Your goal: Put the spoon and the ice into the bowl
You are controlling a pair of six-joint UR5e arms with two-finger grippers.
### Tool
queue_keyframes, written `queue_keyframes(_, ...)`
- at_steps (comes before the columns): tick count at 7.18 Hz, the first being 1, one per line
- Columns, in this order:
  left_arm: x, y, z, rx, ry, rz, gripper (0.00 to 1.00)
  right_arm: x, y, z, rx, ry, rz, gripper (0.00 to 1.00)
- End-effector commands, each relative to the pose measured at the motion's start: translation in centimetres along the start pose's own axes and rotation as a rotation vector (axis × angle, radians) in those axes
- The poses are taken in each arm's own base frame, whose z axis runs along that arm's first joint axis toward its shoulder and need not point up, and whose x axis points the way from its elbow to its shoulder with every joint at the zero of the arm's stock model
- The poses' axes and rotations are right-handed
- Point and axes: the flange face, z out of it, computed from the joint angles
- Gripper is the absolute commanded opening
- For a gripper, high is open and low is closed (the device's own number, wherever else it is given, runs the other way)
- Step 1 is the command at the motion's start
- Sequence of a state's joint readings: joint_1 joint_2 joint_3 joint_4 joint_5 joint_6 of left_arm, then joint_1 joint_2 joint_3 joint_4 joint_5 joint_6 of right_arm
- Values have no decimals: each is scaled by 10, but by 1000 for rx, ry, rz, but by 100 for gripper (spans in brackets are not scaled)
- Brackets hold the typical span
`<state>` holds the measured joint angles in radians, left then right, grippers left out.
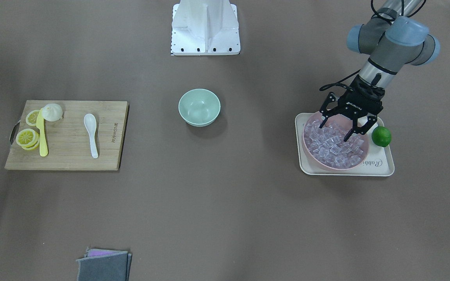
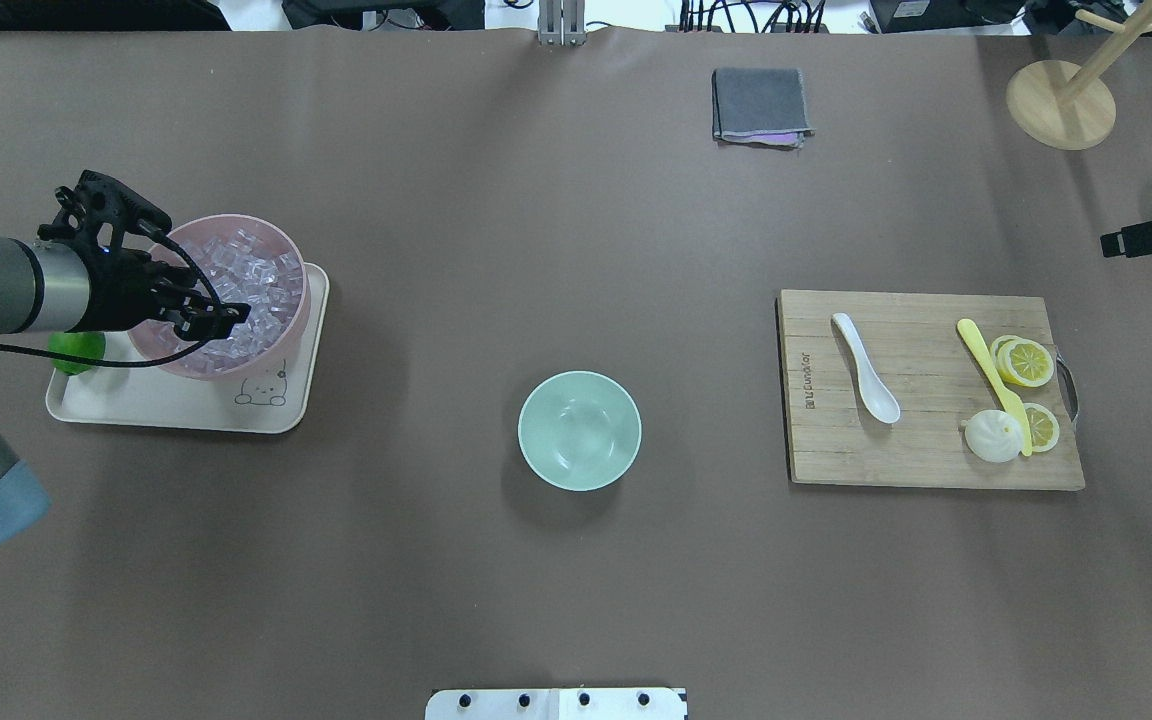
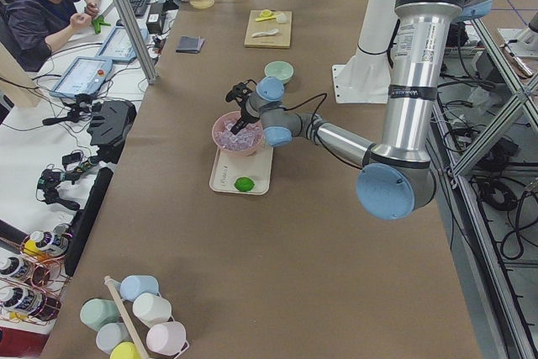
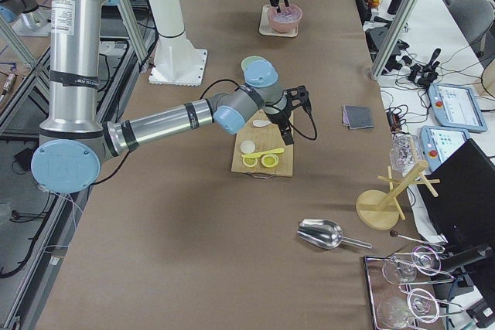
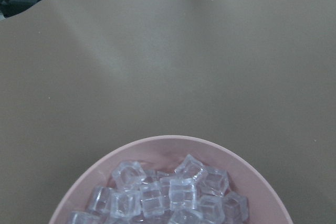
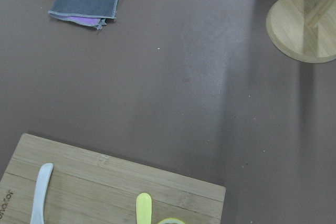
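Pink bowl [image 1: 328, 167] heaped with ice [image 1: 332, 147] lies directly under the left gripper [image 1: 335, 130], its fingers spread wide. Spoon [image 1: 91, 134] on the cutting board [image 1: 65, 156] and mint bowl [image 1: 199, 107] lie well apart from those fingers. Right gripper [image 2: 1146, 240]: fingers spread wide.

On the brown worktop [image 2: 576, 200] lies a rectangular bamboo cutting board [image 2: 926, 455] carrying a long yellow plastic knife [image 2: 992, 383], yellow lemon slices [image 2: 1024, 361] and a round white bun-like piece [image 2: 992, 437] that touches the knife's end. Well apart from it, a cream rectangular tray [image 2: 166, 405] holds a large pink bowl [image 2: 236, 365] with a green lime [image 1: 381, 136] just beside it. Along the far edge are a folded grey cloth [image 2: 759, 103] and the round wooden base of a stand [image 2: 1060, 105].
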<state>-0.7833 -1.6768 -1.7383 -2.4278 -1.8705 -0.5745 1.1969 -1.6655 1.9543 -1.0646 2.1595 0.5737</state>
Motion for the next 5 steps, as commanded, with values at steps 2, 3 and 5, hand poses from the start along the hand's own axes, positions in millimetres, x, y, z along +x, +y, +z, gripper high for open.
queue_keyframes(2, -3, 5, 6, -17, -1, 8, 77, 0, 1, 1, -2, 1, -2, 100)
queue_keyframes(3, -3, 5, 6, -19, -1, 8, 74, 0, 1, 2, -4, 1, -2, 100)
queue_keyframes(5, -9, 13, 14, -38, -4, 3, 74, 1, 2, 2, -5, 2, -1, 100)
